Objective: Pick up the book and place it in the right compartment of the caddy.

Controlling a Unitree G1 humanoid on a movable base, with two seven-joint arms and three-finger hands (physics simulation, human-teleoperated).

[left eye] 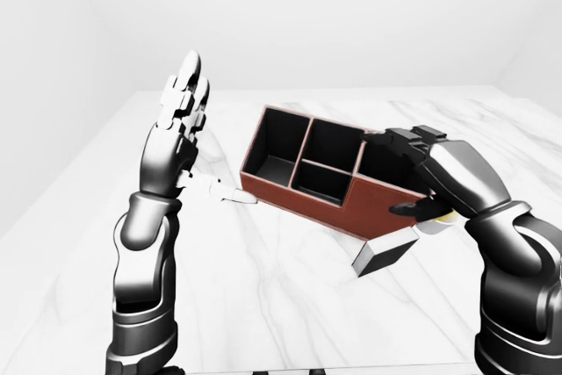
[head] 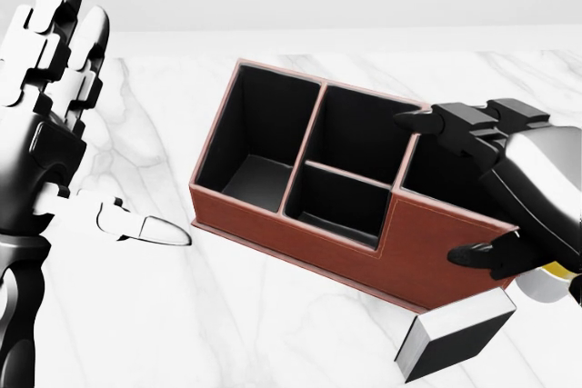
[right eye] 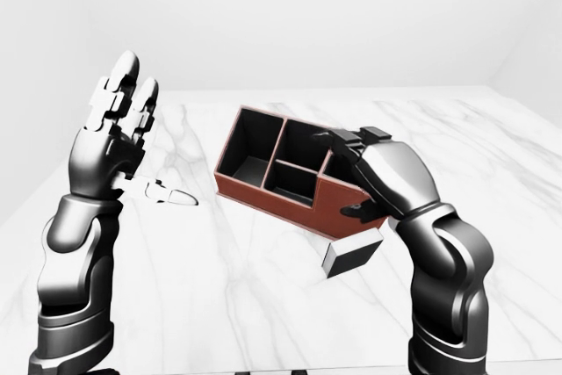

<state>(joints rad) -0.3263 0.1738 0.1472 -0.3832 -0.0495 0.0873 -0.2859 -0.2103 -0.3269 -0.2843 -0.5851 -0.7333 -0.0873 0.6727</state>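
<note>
the book (head: 452,333), black-covered with a white page edge, stands upright just below the caddy's lower right corner. the caddy (head: 336,252), reddish-brown outside and black inside, sits angled, its four open compartments empty.

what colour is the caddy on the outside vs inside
The caddy is reddish-brown outside with black compartments inside; the head view shows it best.

Marble table (head: 227,315): caddy (head: 309,243), book (head: 452,333).
</note>
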